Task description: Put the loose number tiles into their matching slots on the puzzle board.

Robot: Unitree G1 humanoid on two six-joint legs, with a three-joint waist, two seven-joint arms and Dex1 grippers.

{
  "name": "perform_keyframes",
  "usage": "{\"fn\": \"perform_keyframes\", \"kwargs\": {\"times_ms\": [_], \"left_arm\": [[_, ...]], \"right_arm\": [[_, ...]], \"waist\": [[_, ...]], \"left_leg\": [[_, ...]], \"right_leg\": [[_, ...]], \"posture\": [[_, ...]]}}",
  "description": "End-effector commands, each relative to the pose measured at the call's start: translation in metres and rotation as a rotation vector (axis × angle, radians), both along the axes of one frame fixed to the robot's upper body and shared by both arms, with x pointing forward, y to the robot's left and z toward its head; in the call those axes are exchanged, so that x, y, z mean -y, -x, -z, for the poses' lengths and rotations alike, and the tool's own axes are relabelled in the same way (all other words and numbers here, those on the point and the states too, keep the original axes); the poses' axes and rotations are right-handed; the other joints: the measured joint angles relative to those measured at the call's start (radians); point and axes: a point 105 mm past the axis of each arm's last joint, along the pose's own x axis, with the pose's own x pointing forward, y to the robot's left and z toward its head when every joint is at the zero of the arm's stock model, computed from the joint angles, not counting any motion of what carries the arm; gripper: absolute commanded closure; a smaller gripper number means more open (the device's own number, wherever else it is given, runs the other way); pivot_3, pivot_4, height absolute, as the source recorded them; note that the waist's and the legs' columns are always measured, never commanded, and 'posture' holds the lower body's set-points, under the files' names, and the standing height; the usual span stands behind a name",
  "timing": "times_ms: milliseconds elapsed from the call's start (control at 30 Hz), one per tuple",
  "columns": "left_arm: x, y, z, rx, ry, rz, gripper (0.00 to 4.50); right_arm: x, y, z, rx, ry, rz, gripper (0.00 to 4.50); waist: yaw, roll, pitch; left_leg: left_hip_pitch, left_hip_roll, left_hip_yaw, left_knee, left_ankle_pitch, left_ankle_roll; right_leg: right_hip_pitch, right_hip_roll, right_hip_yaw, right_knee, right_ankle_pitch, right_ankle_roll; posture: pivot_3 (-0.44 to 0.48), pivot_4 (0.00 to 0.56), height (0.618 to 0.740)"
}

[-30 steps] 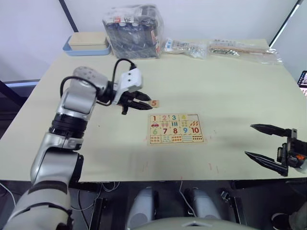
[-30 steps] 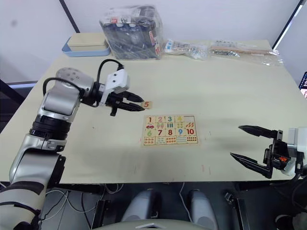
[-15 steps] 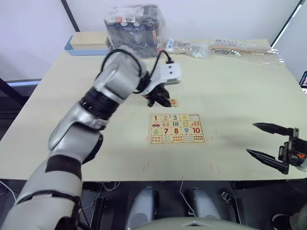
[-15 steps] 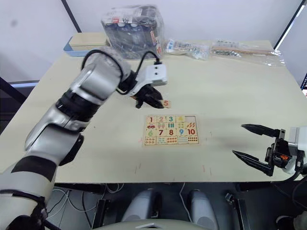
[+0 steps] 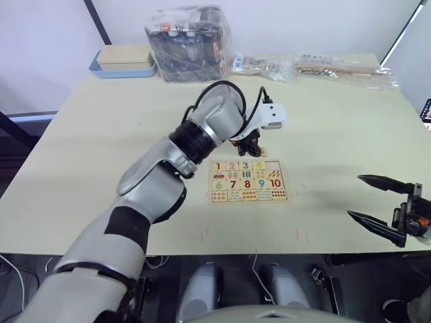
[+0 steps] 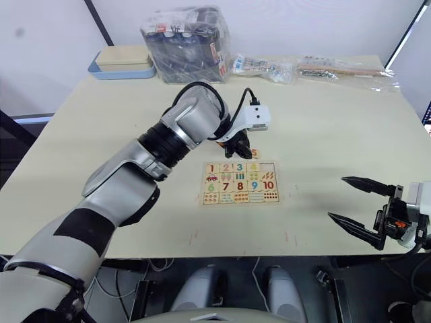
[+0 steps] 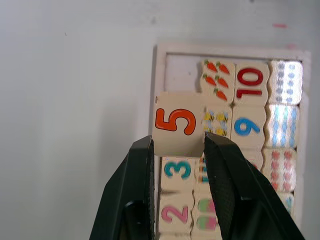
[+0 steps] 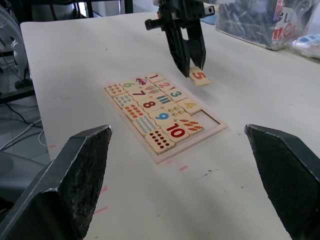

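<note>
The puzzle board (image 5: 247, 180) lies mid-table with its number rows filled, apart from one bare matching slot (image 7: 182, 75) at the right end of the top row (image 8: 207, 117). My left gripper (image 7: 177, 145) is shut on a loose number tile, the orange 5 (image 7: 176, 122). It holds the tile at the board's far edge, just beside that slot (image 8: 199, 76). From the head, the left gripper (image 5: 250, 145) is above the board's far right part. My right gripper (image 5: 355, 196) is open near the table's front right edge, well away from the board, with nothing between its fingers.
Along the table's back edge are a blue-rimmed tray (image 5: 124, 64), a plastic-wrapped pack (image 5: 188, 44) and two clear bags (image 5: 262, 66) (image 5: 343, 69). A dark pole (image 5: 404, 30) leans at the back right.
My left arm has swung to the right, carrying the 5 tile from just past the board's far left corner to the board's far right corner. The right gripper has stayed where it was.
</note>
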Motion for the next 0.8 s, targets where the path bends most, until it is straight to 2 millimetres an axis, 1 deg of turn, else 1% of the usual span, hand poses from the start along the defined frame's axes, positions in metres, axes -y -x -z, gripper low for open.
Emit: {"fn": "perform_keyframes", "kwargs": {"times_ms": [33, 333, 600, 800], "left_arm": [[0.010, -0.002, -0.003, 0.028, -0.020, 0.009, 3.55], [0.025, -0.003, 0.014, 0.044, -0.042, 0.030, 3.55], [0.030, -0.005, 0.025, 0.064, -0.061, 0.051, 3.55], [0.034, -0.006, 0.029, 0.079, -0.066, 0.069, 3.55]], "right_arm": [[0.002, 0.003, -0.012, 0.062, 0.001, 0.014, 0.00], [0.002, 0.005, -0.010, 0.061, -0.015, 0.029, 0.00], [0.001, 0.007, -0.008, 0.062, -0.023, 0.039, 0.00], [0.000, 0.008, -0.008, 0.063, -0.024, 0.045, 0.00]], "waist": [[0.000, 0.000, 0.000], [0.000, 0.000, 0.000], [0.000, 0.000, 0.000], [0.001, 0.000, 0.000]], "left_leg": [[0.000, 0.000, 0.000, 0.000, 0.000, 0.000], [0.000, 0.000, 0.000, 0.000, 0.000, 0.000], [-0.001, 0.000, 0.000, 0.000, 0.000, 0.000], [-0.001, 0.000, -0.001, 0.000, 0.000, 0.000]], "right_leg": [[0.000, 0.000, 0.000, 0.000, 0.000, 0.000], [0.000, 0.000, 0.000, 0.000, 0.000, 0.000], [-0.001, 0.000, 0.000, 0.000, 0.000, 0.000], [-0.001, -0.001, 0.000, 0.000, 0.000, 0.000]], "posture": [[0.000, 0.150, 0.740], [0.000, 0.150, 0.740], [0.000, 0.150, 0.740], [0.000, 0.150, 0.740]]}}
